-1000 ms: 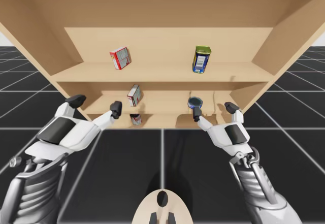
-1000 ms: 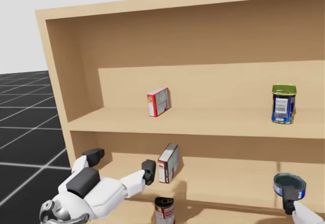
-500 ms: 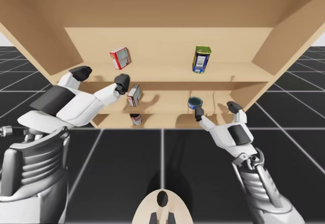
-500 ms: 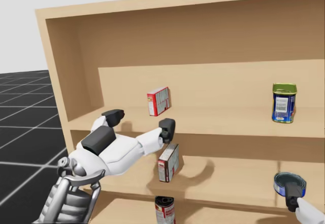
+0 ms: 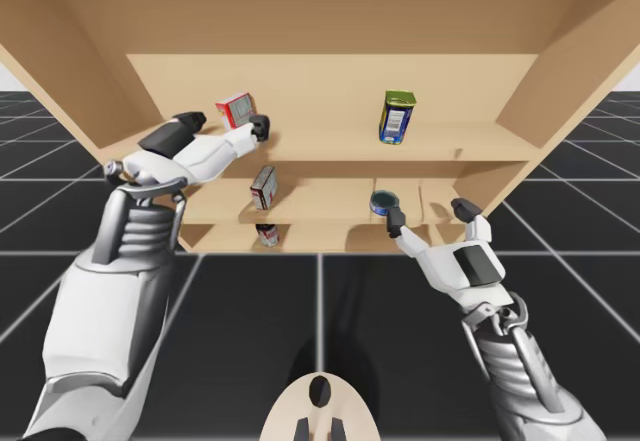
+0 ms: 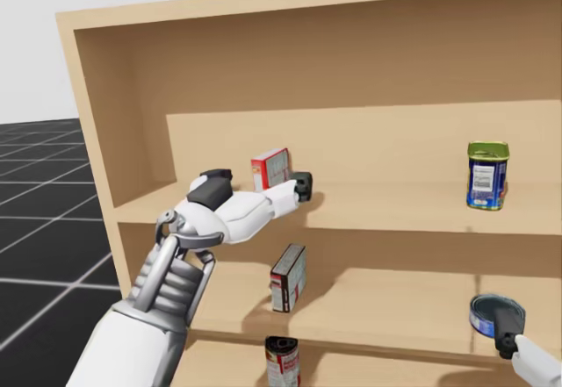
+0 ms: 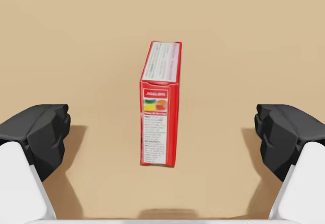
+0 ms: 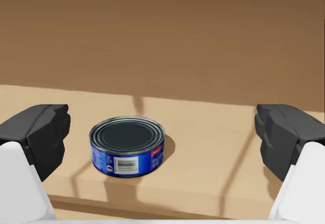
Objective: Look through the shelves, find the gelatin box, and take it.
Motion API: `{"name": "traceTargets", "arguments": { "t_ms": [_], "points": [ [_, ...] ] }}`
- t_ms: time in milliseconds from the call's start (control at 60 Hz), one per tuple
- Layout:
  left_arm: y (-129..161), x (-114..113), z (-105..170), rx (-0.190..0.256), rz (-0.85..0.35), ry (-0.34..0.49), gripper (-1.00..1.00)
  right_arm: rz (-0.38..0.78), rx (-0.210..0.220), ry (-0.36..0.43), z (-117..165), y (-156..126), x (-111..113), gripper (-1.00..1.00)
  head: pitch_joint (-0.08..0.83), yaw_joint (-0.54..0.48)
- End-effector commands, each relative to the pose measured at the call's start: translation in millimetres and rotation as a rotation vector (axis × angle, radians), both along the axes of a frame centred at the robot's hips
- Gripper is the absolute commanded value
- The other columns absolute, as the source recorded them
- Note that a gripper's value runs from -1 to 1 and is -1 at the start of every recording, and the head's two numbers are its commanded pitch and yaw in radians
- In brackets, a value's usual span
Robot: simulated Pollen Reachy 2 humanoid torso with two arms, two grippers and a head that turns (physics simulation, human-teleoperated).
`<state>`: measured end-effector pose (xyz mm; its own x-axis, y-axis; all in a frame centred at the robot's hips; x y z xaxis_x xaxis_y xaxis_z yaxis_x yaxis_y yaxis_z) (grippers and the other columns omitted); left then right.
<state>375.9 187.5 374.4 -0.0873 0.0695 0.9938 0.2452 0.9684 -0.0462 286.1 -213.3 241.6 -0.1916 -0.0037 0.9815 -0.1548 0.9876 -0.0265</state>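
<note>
My left tool (image 7: 162, 132) is spread wide and grasps nothing. The red gelatin box (image 7: 160, 109) stands upright in the gap between its fingers, touching neither, on the upper shelf (image 5: 330, 145). My right tool (image 8: 162, 132) is spread just as wide and is empty, facing a low blue can (image 8: 128, 145) on the middle shelf (image 6: 395, 299). The shelves are pale wood, and around them lies a dark gridded floor (image 5: 40, 201).

We face a light wooden shelf unit (image 6: 351, 71) with plain back panel and side walls. A black floor (image 5: 250, 321) ruled by pale grid lines spreads around it, with a blank pale backdrop (image 6: 35, 53) far left.
</note>
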Motion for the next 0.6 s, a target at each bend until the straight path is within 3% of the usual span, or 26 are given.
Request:
{"name": "traceTargets", "arguments": {
  "t_ms": [17,283,317,333,350,383,400,467,600],
  "points": [
    [-4.8,24.5,0.1,0.027,0.088,0.182,-1.00,-0.002,0.008,0.001,-0.1,0.4,-0.5,-1.00,0.167,0.23],
    [-12.1,45.8,-1.4,0.035,0.088,0.214,-1.00,-0.003,0.006,0.000,-0.1,0.4,-0.6,-1.00,0.169,0.22],
    [-12.9,48.0,-2.1,0.040,0.092,0.214,-0.90,-0.003,0.007,0.001,-0.2,0.4,-0.5,-1.00,0.169,0.22],
    [-13.2,48.4,-2.5,0.038,0.091,0.213,-0.69,-0.003,0.006,0.001,-0.3,0.4,-0.4,-1.00,0.169,0.22],
    [-13.8,49.2,-3.4,0.042,0.094,0.210,-0.30,-0.003,0.006,0.001,-0.4,0.4,-0.4,-1.00,0.169,0.22],
    [-14.1,49.5,-4.0,0.040,0.091,0.212,0.27,-0.003,0.005,0.002,-0.4,0.5,-0.4,-1.00,0.169,0.22],
    [-14.5,49.6,-5.0,0.042,0.090,0.214,0.89,-0.003,0.005,0.002,-0.5,0.4,-0.4,-1.00,0.170,0.22],
    [-14.6,48.5,-5.3,0.039,0.087,0.209,1.00,-0.003,0.005,0.003,-0.5,0.5,-0.3,-1.00,0.172,0.22],
    [-15.6,40.9,3.0,0.049,0.088,0.171,1.00,-0.004,0.002,0.003,-0.7,1.1,-0.6,-1.00,0.174,0.22]
  ]
}}
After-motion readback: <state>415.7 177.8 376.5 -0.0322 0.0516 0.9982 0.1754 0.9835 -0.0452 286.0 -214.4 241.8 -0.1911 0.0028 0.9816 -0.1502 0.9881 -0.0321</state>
